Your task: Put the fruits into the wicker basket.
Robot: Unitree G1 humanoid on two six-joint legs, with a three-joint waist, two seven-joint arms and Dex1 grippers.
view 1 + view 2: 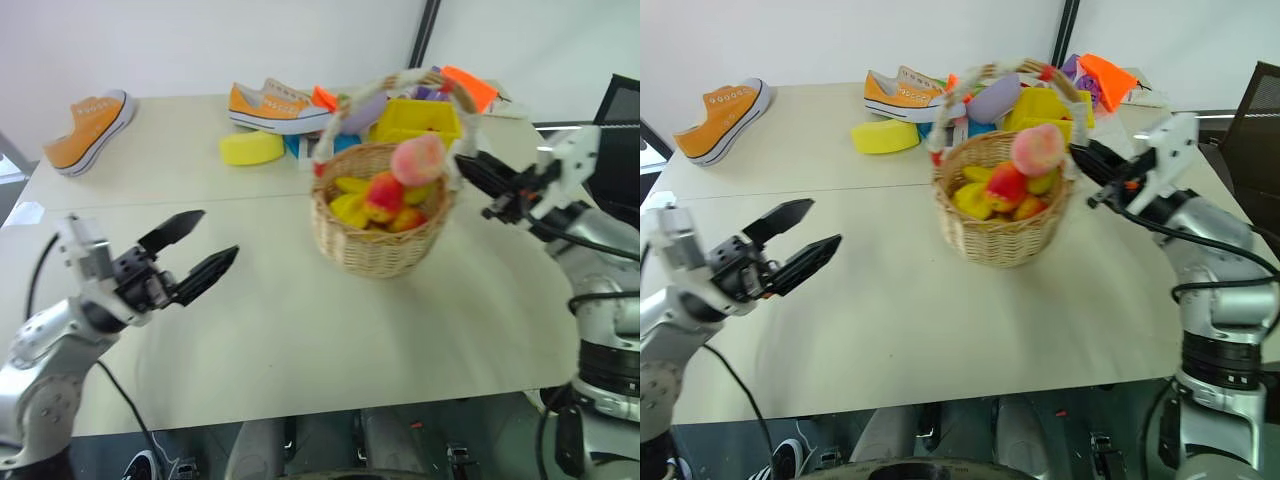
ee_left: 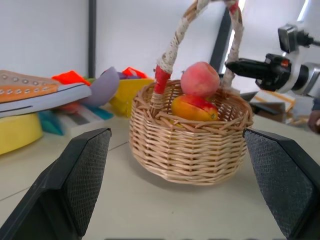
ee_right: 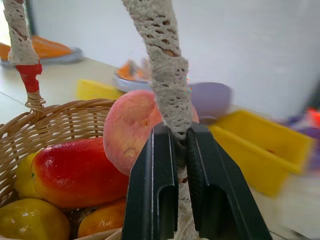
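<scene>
Right end effector [image 3: 172,150] is clamped tight on the cloth-wrapped handle of the wicker basket [image 1: 380,240] mid-desk [image 1: 300,340], peach [image 1: 418,160], mango [image 1: 383,195] and banana [image 1: 347,207] inside, while the left end effector [image 1: 192,252] hovers near-left, fingers apart.

A pale beige table top [image 1: 300,330] carries the clutter. One orange canvas sneaker with a white sole [image 1: 88,130] lies at the far corner, well beyond the left pincer. A second orange sneaker [image 1: 275,105], a flat yellow oval pad [image 1: 251,147] and a yellow plastic rectangular bin [image 1: 415,121] crowd together far of the right pincer, with a folded orange sheet [image 1: 472,85] behind them.
</scene>
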